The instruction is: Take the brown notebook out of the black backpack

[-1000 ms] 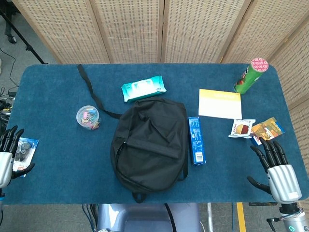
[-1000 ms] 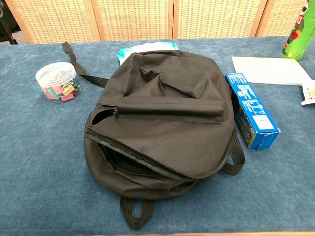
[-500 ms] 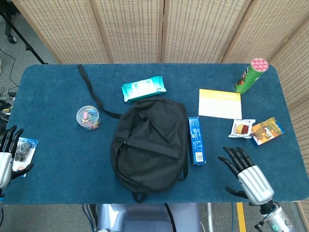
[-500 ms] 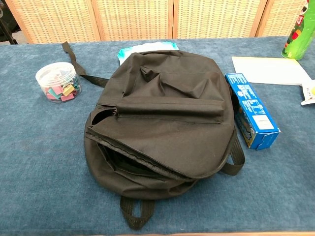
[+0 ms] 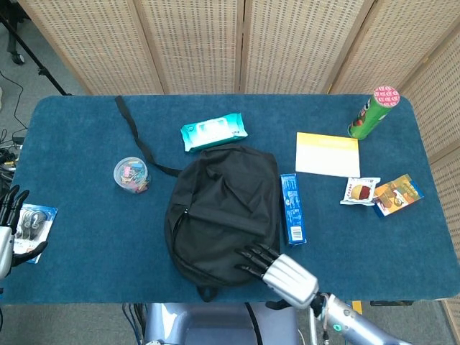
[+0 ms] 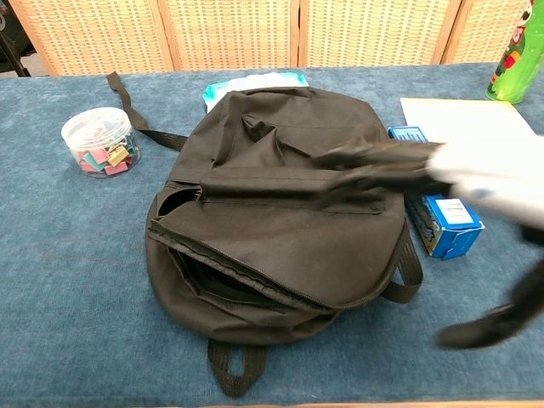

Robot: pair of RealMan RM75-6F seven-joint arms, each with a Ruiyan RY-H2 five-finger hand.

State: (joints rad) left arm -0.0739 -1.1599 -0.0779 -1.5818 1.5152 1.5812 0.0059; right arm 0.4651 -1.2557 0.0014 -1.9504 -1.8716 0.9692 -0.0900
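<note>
Task was only at start: right hand, fingers spread & holding nothing, reached over the black backpack, zipper already open, brown notebook not visible, probably inside.

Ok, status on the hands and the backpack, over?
Right hand open over black backpack. Left hand open at table edge. Backpack unzipped, notebook not visible.

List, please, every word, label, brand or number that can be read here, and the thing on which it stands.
No text can be read with certainty.
Blue box: white print, too blurred.
Wipes pack: label too small.
Green can: print too small.
Snack packets: pictures and print, too small.
Yellow pad: no text legible.
Backpack: no label visible.
</note>
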